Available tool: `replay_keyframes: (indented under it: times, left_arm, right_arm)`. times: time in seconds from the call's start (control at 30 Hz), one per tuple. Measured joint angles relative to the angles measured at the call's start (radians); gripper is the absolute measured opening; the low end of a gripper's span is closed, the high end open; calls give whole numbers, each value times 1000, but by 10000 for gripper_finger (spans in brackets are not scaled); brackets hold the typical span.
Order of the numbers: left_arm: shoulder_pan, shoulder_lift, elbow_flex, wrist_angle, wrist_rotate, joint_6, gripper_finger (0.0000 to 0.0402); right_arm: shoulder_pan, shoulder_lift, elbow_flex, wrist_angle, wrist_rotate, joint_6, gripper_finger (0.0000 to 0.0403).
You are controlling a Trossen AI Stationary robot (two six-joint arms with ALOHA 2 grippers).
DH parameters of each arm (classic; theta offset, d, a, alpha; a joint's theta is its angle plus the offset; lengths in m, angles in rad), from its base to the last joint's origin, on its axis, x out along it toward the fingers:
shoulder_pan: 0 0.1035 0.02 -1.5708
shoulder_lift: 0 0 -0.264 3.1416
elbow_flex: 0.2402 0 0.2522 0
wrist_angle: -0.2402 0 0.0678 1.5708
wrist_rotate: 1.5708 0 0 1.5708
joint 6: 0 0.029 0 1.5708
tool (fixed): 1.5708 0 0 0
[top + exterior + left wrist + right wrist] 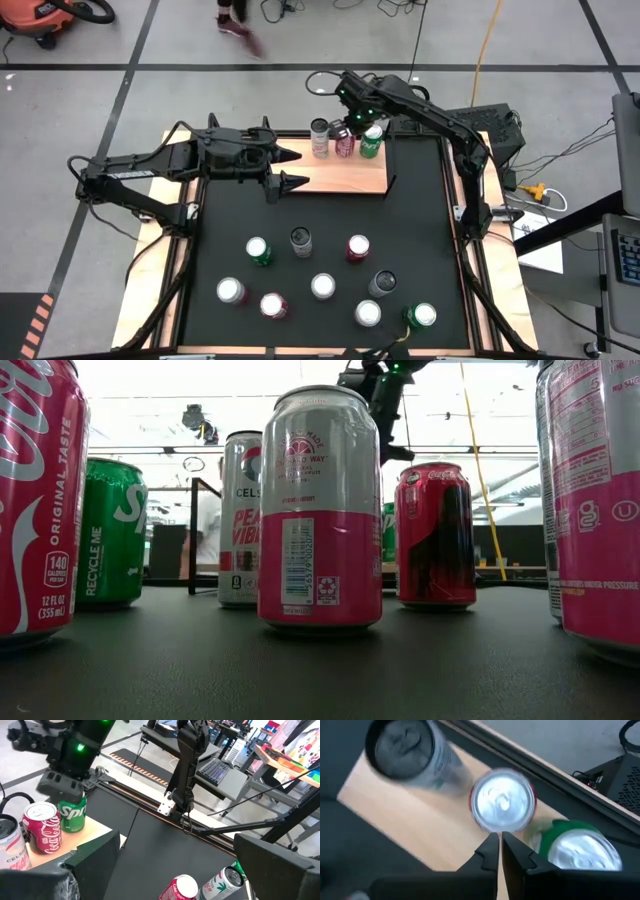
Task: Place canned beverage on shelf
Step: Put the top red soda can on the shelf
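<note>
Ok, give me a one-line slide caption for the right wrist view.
Shut right gripper above the light wooden shelf board, over a silver-grey can, a red can and a green can.

Light-brown shelf (340, 178), green can (372, 143)

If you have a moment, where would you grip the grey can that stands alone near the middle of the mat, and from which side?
Grip the grey can around its round side wall, just below the rim, coming straight down from above. It stands upright with clear mat on all sides, so the fingers fit either side. The open left gripper is nearest; the green-and-white can beside it leaves room.
</note>
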Motion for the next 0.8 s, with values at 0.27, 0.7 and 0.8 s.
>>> replay_keyframes:
  times: [0.27,0.7,0.8]
  left_arm:
    - [-1,-33,0,-139,7,-30,389]
    - [-44,-115,0,-370,63,-114,389]
    - [-86,-115,0,-403,64,-141,389]
  right_arm:
    - [78,-136,0,-121,-52,-123,0]
    - [341,-313,1,-122,-157,-151,0]
    - [403,-324,1,-128,-195,-151,0]
